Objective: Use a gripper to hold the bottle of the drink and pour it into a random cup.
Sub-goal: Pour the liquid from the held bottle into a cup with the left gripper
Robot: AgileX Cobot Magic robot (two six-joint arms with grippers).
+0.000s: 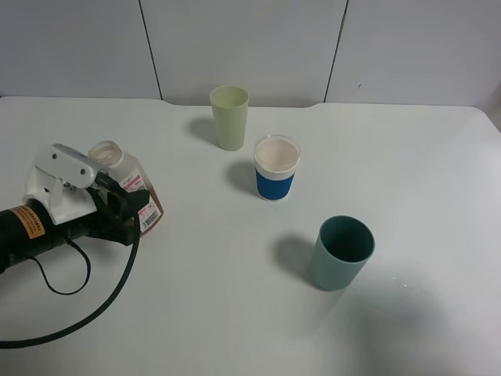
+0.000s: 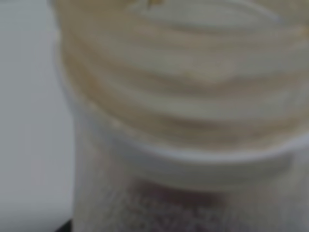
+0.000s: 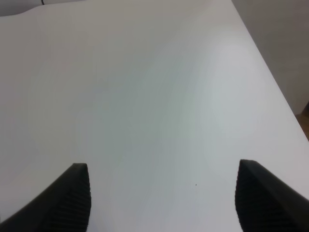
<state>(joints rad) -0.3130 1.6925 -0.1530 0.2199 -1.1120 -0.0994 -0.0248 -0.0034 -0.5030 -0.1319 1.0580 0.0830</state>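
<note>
White bench (image 1: 235, 313), grey panelled wall (image 1: 235, 47) behind: the left arm's black fingers (image 1: 125, 205) look closed on a small clear plastic wide-mouthed bottle with a red and white label (image 1: 125, 176), dark brown drink (image 1: 154, 219) low inside, well left of a short white cup with a blue band (image 1: 275, 168). Right arm's fingers (image 3: 72, 203) are spread wide, empty. To pour well, I would carry the bottle upright, set its mouth just above that cup's rim, then tip slowly.

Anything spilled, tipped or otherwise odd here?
Nothing stands out. The pale green cup, blue-banded cup and teal cup stand upright and apart, with no spill on the table. The uncapped bottle at the left gripper seems to lean, possibly just camera angle.
</note>
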